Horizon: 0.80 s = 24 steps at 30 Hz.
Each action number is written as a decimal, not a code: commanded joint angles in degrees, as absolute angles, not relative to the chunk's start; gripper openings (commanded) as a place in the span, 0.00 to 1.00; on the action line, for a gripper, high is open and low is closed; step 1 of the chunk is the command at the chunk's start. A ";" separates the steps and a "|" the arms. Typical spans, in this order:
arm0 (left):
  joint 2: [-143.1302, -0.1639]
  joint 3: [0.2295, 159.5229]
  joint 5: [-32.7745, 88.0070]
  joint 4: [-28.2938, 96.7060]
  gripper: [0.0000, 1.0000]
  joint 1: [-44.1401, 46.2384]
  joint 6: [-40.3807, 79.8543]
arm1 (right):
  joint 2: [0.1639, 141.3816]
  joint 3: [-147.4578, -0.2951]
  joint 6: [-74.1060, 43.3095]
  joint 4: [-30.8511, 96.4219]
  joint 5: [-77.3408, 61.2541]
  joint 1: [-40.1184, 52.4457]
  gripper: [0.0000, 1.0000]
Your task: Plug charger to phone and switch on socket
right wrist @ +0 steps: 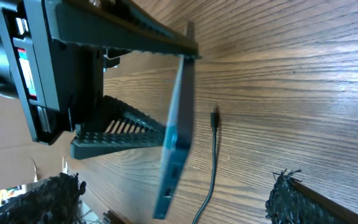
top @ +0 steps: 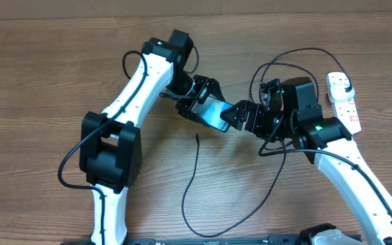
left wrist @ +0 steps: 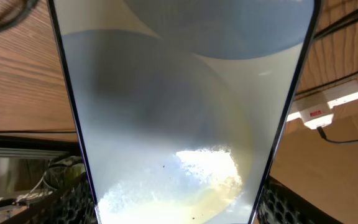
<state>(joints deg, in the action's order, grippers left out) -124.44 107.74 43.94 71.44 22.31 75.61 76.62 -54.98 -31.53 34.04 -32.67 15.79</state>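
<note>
Left claw (top: 205, 103): clenched on the slim light-blue-screened smartphone (top: 215, 114), gripping its two long edges.
Right claw (top: 233, 117): spread wide, holding nothing, just beside the smartphone's free end.
Left wrist view: the screen fills the space between the fingers; a white multi-outlet power strip (left wrist: 325, 102) sits well beyond the claw, with a black plug (left wrist: 321, 124) in it.
Right wrist view: the smartphone is edge-on ahead of the claw; a thin black charger cable (right wrist: 215, 121) lies loose on the wooden surface (right wrist: 303, 74), its tip near the smartphone.

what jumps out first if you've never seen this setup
The phone, its pale blue screen lit, is gripped by the left gripper at mid-table and fills the left wrist view. The right gripper hangs open and empty right beside it. The charger lies loose on the wood with its tip unplugged, and the white socket sits at the right edge.
</note>
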 commanded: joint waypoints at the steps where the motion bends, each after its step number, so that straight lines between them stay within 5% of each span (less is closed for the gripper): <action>1: -124.70 109.34 45.01 69.32 0.04 24.10 79.90 | 76.75 -56.23 -31.77 33.69 -31.48 16.08 1.00; 13: -124.70 109.34 47.44 65.87 0.04 26.35 82.98 | 76.75 -56.21 -31.77 34.94 -25.19 16.08 0.99; 24: -124.70 109.34 48.53 64.79 0.04 28.58 84.97 | 76.75 -56.21 -34.76 34.79 -21.65 16.08 0.83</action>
